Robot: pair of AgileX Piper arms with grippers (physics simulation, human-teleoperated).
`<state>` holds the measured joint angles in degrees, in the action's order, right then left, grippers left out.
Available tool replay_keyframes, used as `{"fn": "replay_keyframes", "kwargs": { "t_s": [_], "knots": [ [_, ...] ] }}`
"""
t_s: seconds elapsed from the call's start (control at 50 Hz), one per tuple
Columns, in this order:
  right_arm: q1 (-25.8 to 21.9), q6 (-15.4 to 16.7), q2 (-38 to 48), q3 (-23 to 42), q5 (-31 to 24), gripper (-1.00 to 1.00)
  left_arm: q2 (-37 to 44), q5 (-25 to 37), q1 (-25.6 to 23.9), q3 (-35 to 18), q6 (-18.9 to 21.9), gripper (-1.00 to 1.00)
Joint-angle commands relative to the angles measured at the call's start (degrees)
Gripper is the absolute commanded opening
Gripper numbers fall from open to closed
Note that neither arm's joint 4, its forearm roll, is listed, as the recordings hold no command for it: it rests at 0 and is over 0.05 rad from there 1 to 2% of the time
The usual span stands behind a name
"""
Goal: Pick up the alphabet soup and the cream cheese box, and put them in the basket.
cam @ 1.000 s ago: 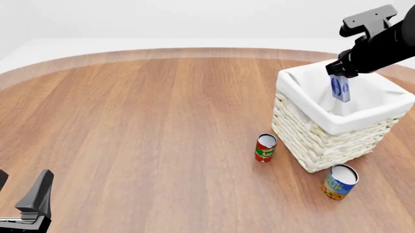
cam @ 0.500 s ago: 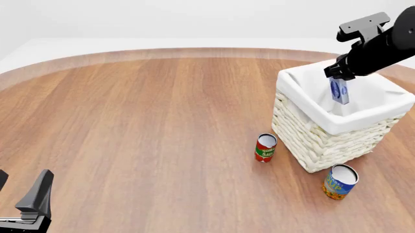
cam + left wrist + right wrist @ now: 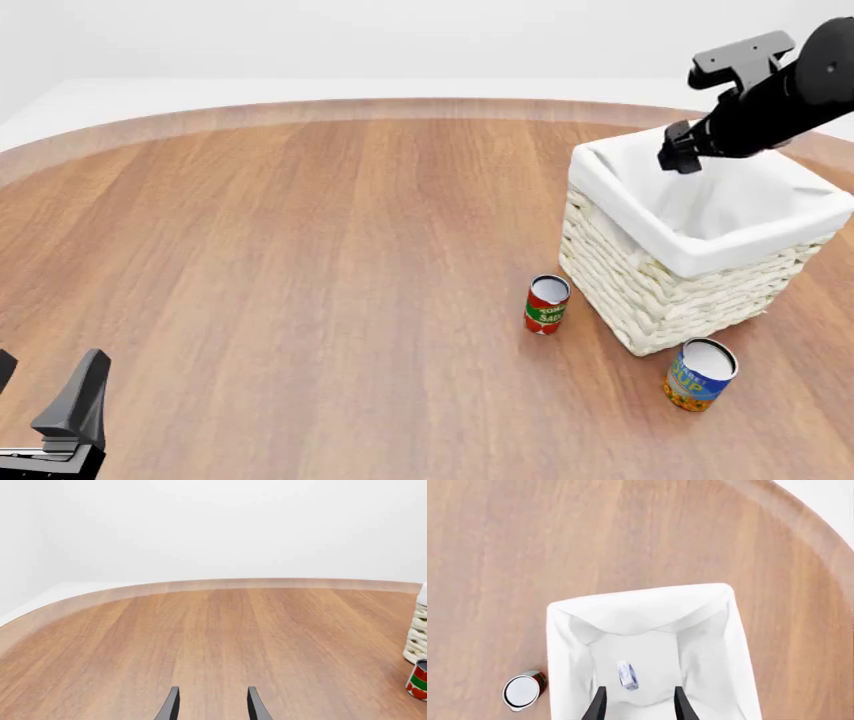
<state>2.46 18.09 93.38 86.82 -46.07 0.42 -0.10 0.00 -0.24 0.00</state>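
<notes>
Cream cheese box (image 3: 627, 676) sits on the lining at the bottom of the basket (image 3: 641, 300), so that half looks done. My right gripper (image 3: 636, 706) hangs above it with fingers apart, empty. Alphabet soup (image 3: 698, 374) stands just beside the basket's near corner. Left gripper (image 3: 210, 706) idles with fingers parted, since I'm working one arm.

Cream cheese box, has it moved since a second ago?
Yes. The cream cheese box left the right gripper and dropped down inside the basket.
</notes>
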Motion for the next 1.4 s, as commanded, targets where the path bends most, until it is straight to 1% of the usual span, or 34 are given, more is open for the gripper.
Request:
{"fn": "replay_keyframes", "kwargs": {
  "t_s": [0.02,0.24,0.4,0.46,0.66,0.76,1.16,1.28,1.4],
  "knots": [
    [-0.2,-0.4,-0.7,1.0,-1.1,1.0,0.0,0.0,0.0,0.0,0.0,1.0],
    [-0.8,-0.8,-3.9,0.7,-2.8,1.0,0.0,0.0,0.0,0.0,0.0,1.0],
    [-1.5,-1.6,-6.7,0.7,-4.4,1.0,0.0,0.0,0.0,0.0,0.0,1.0],
    [-1.9,-2.2,-8.1,0.9,-4.6,1.0,0.0,0.0,0.0,0.0,0.0,1.0],
    [-3.3,-2.8,-13.4,-0.5,-4.1,1.0,0.0,0.0,0.0,0.0,0.0,1.0],
    [-4.3,-3.6,-16.3,0.7,-4.7,1.0,0.0,0.0,0.0,0.0,0.0,1.0],
    [-4.6,-3.8,-21.5,-0.6,-6.3,1.0,0.0,0.0,0.0,0.0,0.0,1.0],
    [-5.5,-4.8,-23.3,-0.5,-7.3,1.0,0.0,0.0,0.0,0.0,0.0,1.0],
    [-5.4,-4.7,-23.9,-0.1,-7.9,1.0,0.0,0.0,0.0,0.0,0.0,1.0]
  ]
}}
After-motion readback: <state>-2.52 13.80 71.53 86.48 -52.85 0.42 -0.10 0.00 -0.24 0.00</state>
